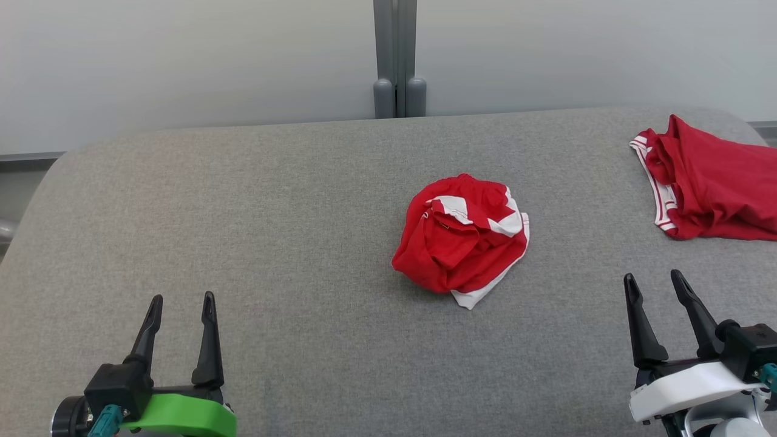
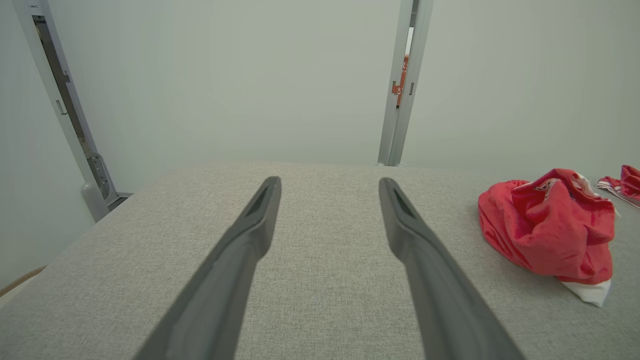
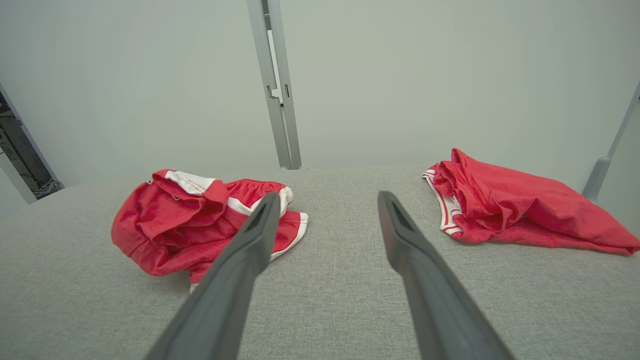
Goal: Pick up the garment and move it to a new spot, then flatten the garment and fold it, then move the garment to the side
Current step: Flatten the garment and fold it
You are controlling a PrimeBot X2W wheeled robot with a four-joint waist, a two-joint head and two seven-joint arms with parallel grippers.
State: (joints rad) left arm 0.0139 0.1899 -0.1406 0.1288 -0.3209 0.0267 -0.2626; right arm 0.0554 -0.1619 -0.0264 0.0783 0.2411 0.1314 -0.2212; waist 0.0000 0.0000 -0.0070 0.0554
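A crumpled red garment [image 1: 462, 239] with white trim lies bunched in the middle of the grey padded table [image 1: 273, 200]. The left wrist view has the same garment [image 2: 547, 230] at its right side, and in the right wrist view the garment [image 3: 190, 225] lies left of the fingers. My left gripper [image 1: 182, 306] stands open at the lower left, well short of the garment, with nothing between its fingers. My right gripper [image 1: 655, 284] is open at the lower right, empty, to the right of the garment and nearer than it.
A second red garment [image 1: 710, 182] with white-striped trim lies at the table's far right edge, also seen as a red heap [image 3: 515, 207] in the right wrist view. A grey post [image 1: 397, 57] rises behind the table against a pale wall.
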